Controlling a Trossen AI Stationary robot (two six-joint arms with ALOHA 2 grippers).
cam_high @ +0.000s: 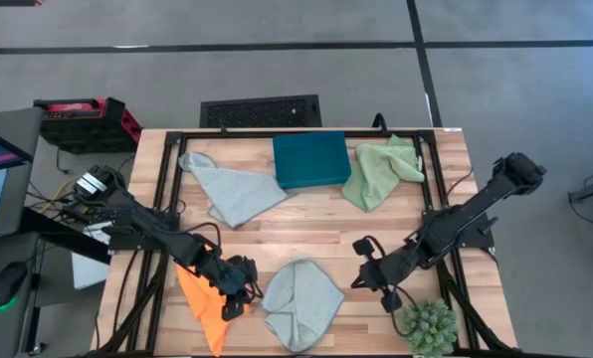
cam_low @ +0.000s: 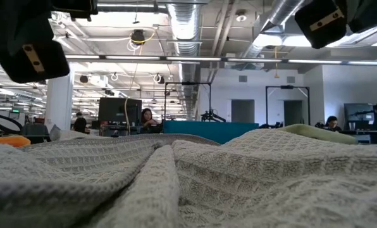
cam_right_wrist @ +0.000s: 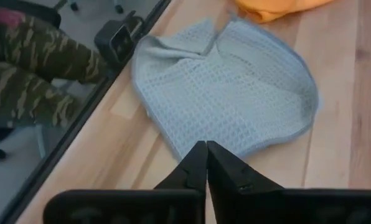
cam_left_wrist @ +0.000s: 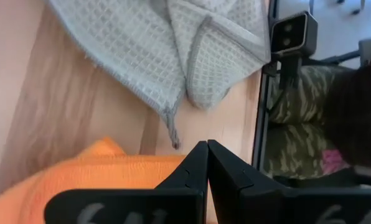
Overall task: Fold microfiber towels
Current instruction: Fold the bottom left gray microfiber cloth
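A pale blue-grey towel [cam_high: 299, 301] lies rumpled at the near middle of the table; it also shows in the low view [cam_low: 188, 183]. An orange towel [cam_high: 205, 306] lies to its left. A second pale towel [cam_high: 232, 191] and a light green towel [cam_high: 384, 171] lie at the far side. My left gripper [cam_high: 235, 290] is shut and hovers over the orange towel's right edge [cam_left_wrist: 98, 167]. My right gripper [cam_high: 368, 273] is slightly open and hovers by the near towel's right edge [cam_right_wrist: 229, 93].
A dark teal box [cam_high: 311, 159] stands at the far middle between the two far towels. A spiky green plant ball [cam_high: 429, 326] sits at the near right corner. Bare wood lies across the table's middle. People sit in the room beyond.
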